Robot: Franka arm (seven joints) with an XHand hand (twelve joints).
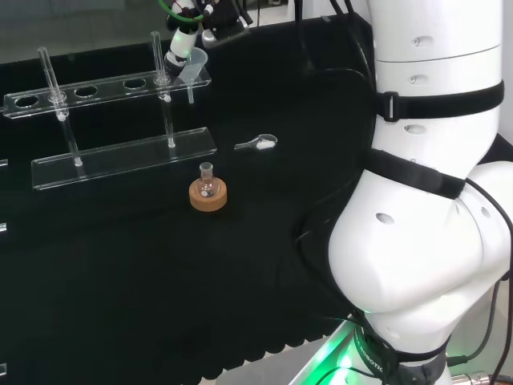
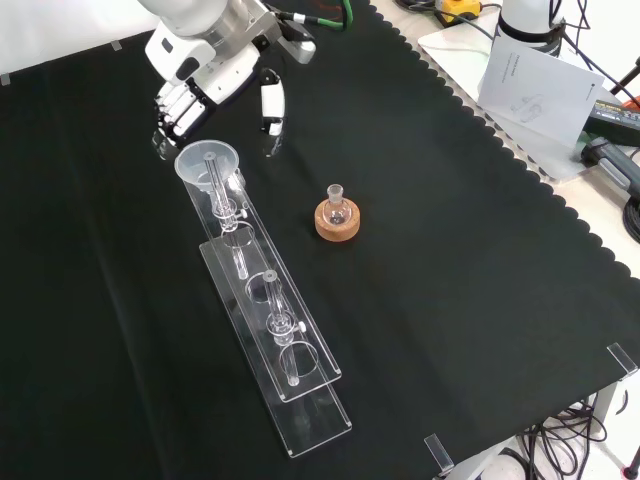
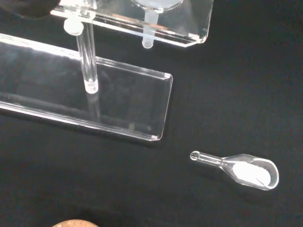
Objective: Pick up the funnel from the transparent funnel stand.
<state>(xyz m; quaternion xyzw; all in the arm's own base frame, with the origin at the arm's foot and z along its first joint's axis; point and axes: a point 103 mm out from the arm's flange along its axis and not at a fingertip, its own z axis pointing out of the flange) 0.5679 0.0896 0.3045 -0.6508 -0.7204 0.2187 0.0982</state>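
Currently the funnel [image 2: 206, 160] sits in the end hole of the stand [image 2: 300, 400], at the far end in the front view, its stem hanging through the upper shelf. The hand [image 2: 185, 100] hovers just behind the funnel, fingers curled, holding nothing; whether they touch the rim cannot be told. A small flask [image 2: 337, 207] stands upright on a cork ring [image 2: 337, 225] to the right of the stand. A glass scoop [image 3: 246, 169] holding white powder lies on the cloth [image 2: 450, 300].
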